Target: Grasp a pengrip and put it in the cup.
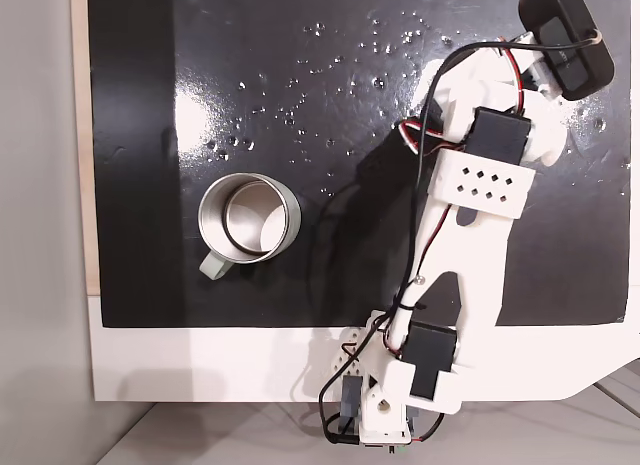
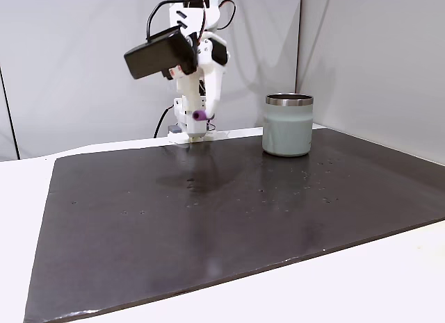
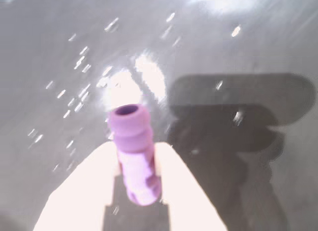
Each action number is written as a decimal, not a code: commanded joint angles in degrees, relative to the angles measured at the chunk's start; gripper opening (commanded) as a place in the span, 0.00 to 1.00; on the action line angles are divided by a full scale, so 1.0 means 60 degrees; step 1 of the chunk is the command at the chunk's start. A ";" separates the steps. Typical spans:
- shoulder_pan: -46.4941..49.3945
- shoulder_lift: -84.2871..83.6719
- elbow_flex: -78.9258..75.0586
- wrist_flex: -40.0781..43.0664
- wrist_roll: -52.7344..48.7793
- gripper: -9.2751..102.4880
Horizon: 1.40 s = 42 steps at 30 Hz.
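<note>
Hand (image 3: pixel 136 191) is pinching the pengrip (image 3: pixel 133 156) betw. its two white fingers (image 3: pixel 84 191), approx. half the purple tube sticking out past the tips, open end forward. In a fixed view the pengrip (image 2: pixel 199 116) hangs above the black mat (image 2: pixel 208 219), not touching it, w/ the arm's shadow below. Cup (image 2: pixel 287 125) stands upright on the mat, well apart to the right in that view; from above, the cup (image 1: pixel 250 221) sits left of the arm (image 1: pixel 470 235), mouth open, handle toward the bench (image 1: pixel 200 370) edge.

Step in hand looks like carry-to-cup. To do it well: keep the pinch firm, stay above rim height, center over the mouth before letting go; tube is small & rubbery, prob. bounces off the rim if off-center.

No brand, label or writing readable.
</note>
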 commanded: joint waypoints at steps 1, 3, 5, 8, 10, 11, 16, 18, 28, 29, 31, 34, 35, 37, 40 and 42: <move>-0.0762 0.1113 -0.0835 0.1069 0.0645 0.08; -0.1348 0.1494 -0.0835 0.1729 0.1143 0.08; -0.2051 0.1919 -0.0835 0.2388 0.1714 0.08; -0.3252 0.2578 -0.0747 0.3413 0.2520 0.08; -0.4146 0.3003 -0.0498 0.3838 0.3032 0.08; -0.4585 0.3135 -0.0396 0.4072 0.3267 0.08; -0.6270 0.3296 -0.0059 0.4937 0.4072 0.08; -0.6650 0.3413 0.0293 0.4951 0.4189 0.08; -0.8174 0.3354 0.1011 0.4673 0.4951 0.08; -0.8218 0.3311 0.0996 0.4614 0.4995 0.08; -0.8276 0.3208 0.0996 0.4541 0.5024 0.08; -0.8291 0.3120 0.1011 0.4541 0.5024 0.11; -0.8276 0.3120 0.1011 0.4541 0.5024 0.16; -0.8232 0.3135 0.1025 0.4556 0.5010 0.27; -0.8232 0.3179 0.1040 0.4556 0.4966 0.32; -0.8218 0.3193 0.1025 0.4556 0.4966 0.32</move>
